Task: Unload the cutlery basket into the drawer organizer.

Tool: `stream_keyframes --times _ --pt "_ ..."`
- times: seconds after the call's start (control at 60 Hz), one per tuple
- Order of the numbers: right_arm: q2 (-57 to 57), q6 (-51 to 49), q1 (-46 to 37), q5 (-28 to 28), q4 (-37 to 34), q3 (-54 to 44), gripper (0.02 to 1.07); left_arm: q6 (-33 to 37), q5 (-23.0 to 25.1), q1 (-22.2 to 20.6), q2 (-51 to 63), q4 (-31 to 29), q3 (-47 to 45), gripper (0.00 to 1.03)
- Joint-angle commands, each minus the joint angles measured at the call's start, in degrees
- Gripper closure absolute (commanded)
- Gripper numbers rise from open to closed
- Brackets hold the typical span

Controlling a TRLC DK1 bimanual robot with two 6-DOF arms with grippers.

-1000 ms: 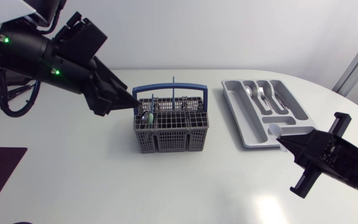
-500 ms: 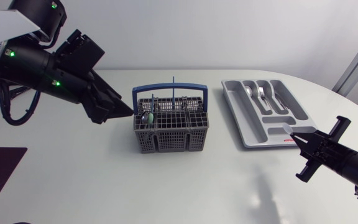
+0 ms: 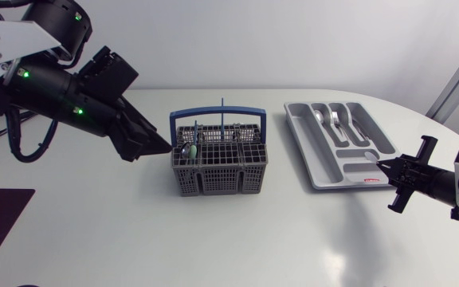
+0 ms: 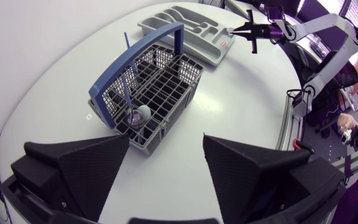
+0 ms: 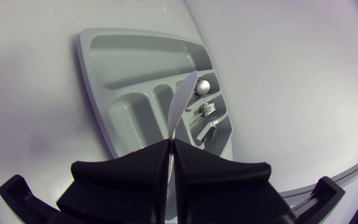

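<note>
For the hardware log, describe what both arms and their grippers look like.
The left arm has a silver-grey upper link, then bulky black housings with green lights and black cables looping beside them. The left gripper is matte black with two broad wedge-shaped fingers. The right arm is black, with a pale grey section and a black crossbar behind the right gripper, also matte black.

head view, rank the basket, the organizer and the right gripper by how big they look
1. organizer and basket: look about alike, too close to rank
2. right gripper, shut on a utensil: clearly smallest
</note>
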Motion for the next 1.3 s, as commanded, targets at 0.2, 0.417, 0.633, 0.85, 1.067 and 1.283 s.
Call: stream_keyframes --times 0.2,0.417,0.633,0.85,1.067,1.283 --pt "8.5 -9.2 0.7 4.4 1.4 5.6 1.01 -0.4 -0.3 0.5 2.0 -0.6 -1.5 0.04" --pt "11.5 -13.3 2.6 8.8 4.2 5.2 0.79 -0.5 -0.3 0.5 2.0 -1.2 -1.0 0.04" --pt "12.1 -14.8 3.2 10.6 6.4 3.6 0.24 -0.5 -0.3 0.6 1.6 -1.7 -0.7 0.04" --pt "9.6 -12.7 2.3 10.7 6.6 3.5 0.11 0.9 -0.3 3.4 1.4 -2.7 1.8 0.04" --pt "2.6 -7.8 1.3 9.8 2.2 2.7 0.08 2.4 0.0 4.5 1.7 -4.6 5.6 0.04" --pt "-7.5 1.9 1.5 7.1 -7.9 4.6 0.08 2.3 0.3 2.6 2.3 -3.3 2.7 0.04"
